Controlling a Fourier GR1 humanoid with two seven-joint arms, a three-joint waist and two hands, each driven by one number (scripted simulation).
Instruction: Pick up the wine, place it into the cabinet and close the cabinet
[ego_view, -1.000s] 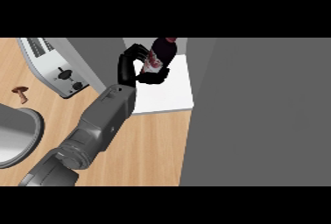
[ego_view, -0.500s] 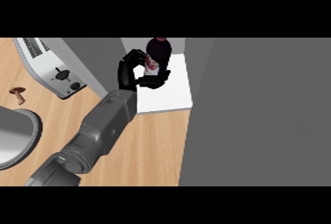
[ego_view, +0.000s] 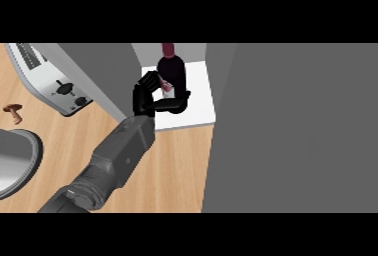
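Standing upright on the white cabinet shelf, the wine bottle points its red-capped neck toward the view's top edge. Black fingers of the left hand curl round its dark body. Left, a toaster sits on the wooden surface.

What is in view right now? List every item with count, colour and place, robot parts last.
wine bottle: one, dark with a red neck, upright on the cabinet's white shelf.
cabinet: one, grey walls, white shelf, upper middle.
cabinet door: one, grey, open, right.
toaster: one, silver, upper left.
counter: one, light wood.
round metal object: one, grey, left edge.
small brown object: one, left.
hand: one, black, curled round the bottle; which arm is unclear.
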